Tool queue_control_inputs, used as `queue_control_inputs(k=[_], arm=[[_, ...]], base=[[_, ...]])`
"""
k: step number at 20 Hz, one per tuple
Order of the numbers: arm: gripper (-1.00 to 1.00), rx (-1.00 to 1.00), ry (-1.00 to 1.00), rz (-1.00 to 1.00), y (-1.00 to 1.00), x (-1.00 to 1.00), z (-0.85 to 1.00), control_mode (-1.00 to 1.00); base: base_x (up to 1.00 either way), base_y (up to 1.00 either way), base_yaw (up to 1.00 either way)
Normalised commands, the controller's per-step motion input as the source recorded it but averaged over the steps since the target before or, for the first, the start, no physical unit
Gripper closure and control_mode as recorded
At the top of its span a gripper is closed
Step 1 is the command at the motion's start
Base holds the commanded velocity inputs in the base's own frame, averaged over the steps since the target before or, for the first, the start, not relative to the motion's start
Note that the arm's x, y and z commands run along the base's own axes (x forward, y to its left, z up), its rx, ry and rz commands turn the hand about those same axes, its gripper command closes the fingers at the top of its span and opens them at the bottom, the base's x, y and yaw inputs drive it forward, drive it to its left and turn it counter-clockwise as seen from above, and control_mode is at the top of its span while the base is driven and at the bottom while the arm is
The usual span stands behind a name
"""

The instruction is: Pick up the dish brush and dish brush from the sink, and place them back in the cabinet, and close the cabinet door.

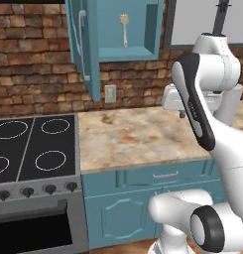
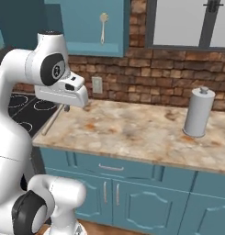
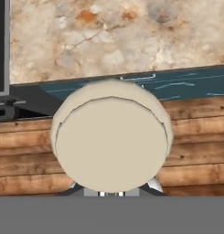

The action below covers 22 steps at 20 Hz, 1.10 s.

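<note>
Brick-walled kitchen: marble counter, open wall cabinet.
One dish brush stands upright on the cabinet shelf; a second, its round cream head facing the hand camera, sits clamped in the nearly shut gripper over the floor in front of the counter beside the stovetop. Cabinet door stands open.

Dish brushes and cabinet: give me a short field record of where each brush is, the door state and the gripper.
brush in cabinet: dish brush stands upright on the shelf of the cabinet
brush in gripper: second dish brush, round pale head facing the hand camera, thin handle hanging below the hand
gripper: gripper shut on second dish brush, above the floor in front of the countertop near the stovetop
cabinet door: cabinet door open, swung to the left
also on counter: paper towel roll, upright
</note>
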Motion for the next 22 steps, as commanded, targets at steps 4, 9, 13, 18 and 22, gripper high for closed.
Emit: queue_control_inputs(k=[4, 9, 13, 18, 22], arm=[[1.0, 0.0, 0.0, 0.0, 0.0, 0.0, 0.0, 1.0], [1.0, 0.0, 0.0, 0.0, 0.0, 0.0, 0.0, 1.0], [1.0, 0.0, 0.0, 0.0, 0.0, 0.0, 0.0, 1.0], [1.0, 0.0, 0.0, 0.0, 0.0, 0.0, 0.0, 1.0], [1.0, 0.0, 0.0, 0.0, 0.0, 0.0, 0.0, 1.0]], base=[[0.55, -0.19, 0.21], [0.54, -0.1, 0.18], [0.45, -0.23, 0.12], [0.31, -0.32, 0.12], [0.35, -0.37, 0.12]])
